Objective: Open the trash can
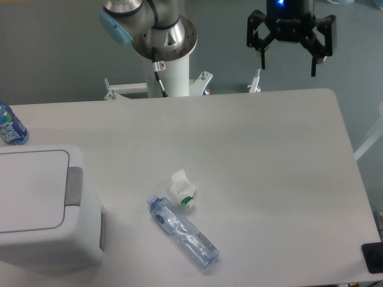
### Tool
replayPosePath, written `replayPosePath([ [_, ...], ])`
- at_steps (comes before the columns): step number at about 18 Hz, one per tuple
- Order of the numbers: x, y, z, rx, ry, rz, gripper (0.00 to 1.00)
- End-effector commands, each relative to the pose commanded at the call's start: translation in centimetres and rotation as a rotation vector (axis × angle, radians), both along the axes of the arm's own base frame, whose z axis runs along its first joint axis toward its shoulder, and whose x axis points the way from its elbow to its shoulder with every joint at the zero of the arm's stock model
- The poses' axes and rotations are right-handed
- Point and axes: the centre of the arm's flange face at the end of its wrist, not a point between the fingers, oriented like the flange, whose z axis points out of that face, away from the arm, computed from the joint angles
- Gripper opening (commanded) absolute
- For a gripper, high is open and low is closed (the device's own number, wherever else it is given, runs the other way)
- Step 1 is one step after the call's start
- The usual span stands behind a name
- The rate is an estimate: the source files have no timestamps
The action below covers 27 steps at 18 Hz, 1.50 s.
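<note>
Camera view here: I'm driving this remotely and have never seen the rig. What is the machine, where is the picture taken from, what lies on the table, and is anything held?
You have one picture, from a fixed camera looking down at the table from its front. The grey and white column at the top is the robot arm. The black claw at upper right is its gripper: the fingers are spread and hold nothing, hanging above the table's far edge. At lower left sits the white trash can, lid down, with its grey push bar on the right edge. Near the middle lie a clear plastic bottle on its side and a crumpled white wrapper. A blue bottle stands at the far left.
</note>
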Motion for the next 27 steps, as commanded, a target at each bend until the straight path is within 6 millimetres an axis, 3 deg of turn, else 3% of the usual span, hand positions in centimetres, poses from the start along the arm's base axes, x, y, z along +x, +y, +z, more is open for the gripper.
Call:
replayPosePath([
  [7,0.0,0.1,-0.2,0.0,-0.006,0.006,1.0],
  [14,0.5,1.0,-0.8,0.068,-0.062,0.141,1.0],
  [20,3.1,4.6,-1.3,0.156,-0.153,0.243,1.0],
  [27,6.3,11.1,-3.0,0.227,-0.204,0.32,1.0],
])
